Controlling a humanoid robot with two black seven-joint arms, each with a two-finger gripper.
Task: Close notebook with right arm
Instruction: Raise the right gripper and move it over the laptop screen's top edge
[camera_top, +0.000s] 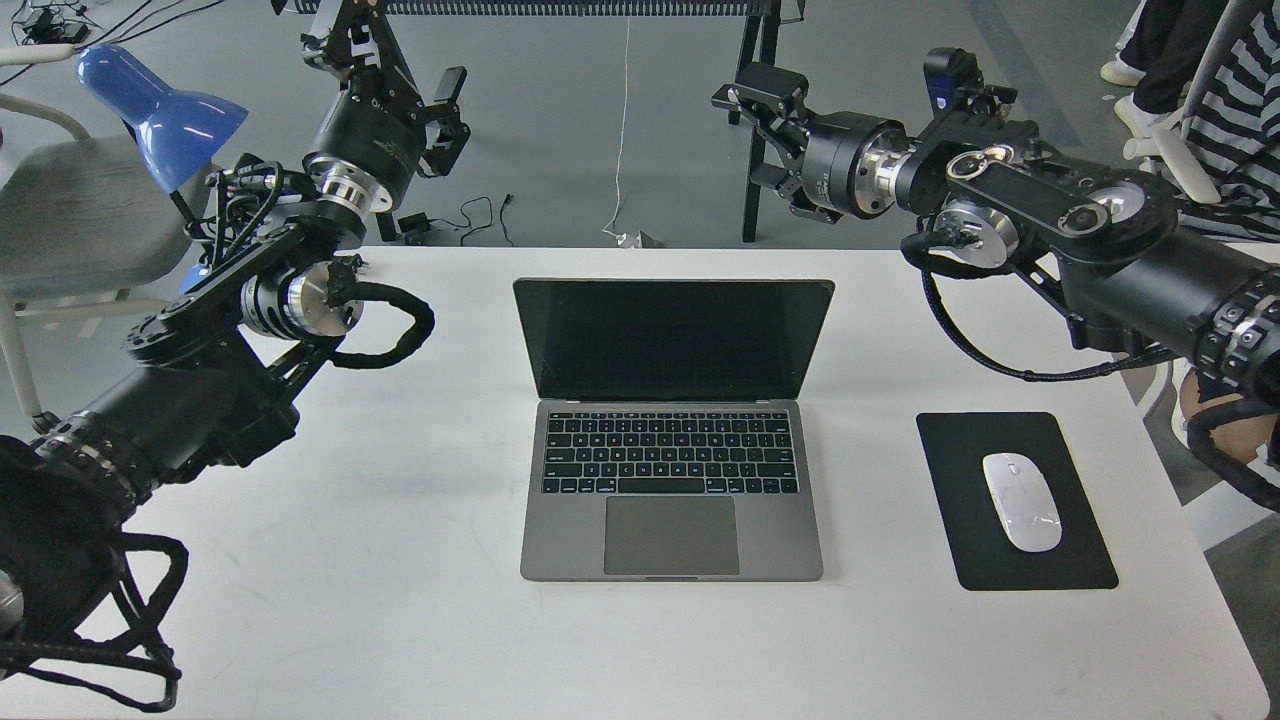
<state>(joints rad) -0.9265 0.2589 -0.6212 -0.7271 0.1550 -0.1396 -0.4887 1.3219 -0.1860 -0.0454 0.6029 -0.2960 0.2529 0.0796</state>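
Note:
The notebook (672, 490) is a space-grey laptop in the middle of the white table (400, 600). It stands open, with its black screen (672, 340) upright and tilted slightly back. My right arm (1050, 220) comes in from the right, with a small blue part (940, 80) near the wrist. Its gripper (757, 137) is open and empty. It hovers above the table's far edge, to the upper left of the screen's top right corner and apart from it. My left gripper (395, 60) is open and empty, high at the far left.
A black mouse pad (1030, 560) with a white mouse (1021, 501) lies right of the notebook. A blue desk lamp (160, 110) stands at the far left. A black stand leg (752, 120) rises behind the table. A person in a striped shirt (1235, 110) sits at the far right.

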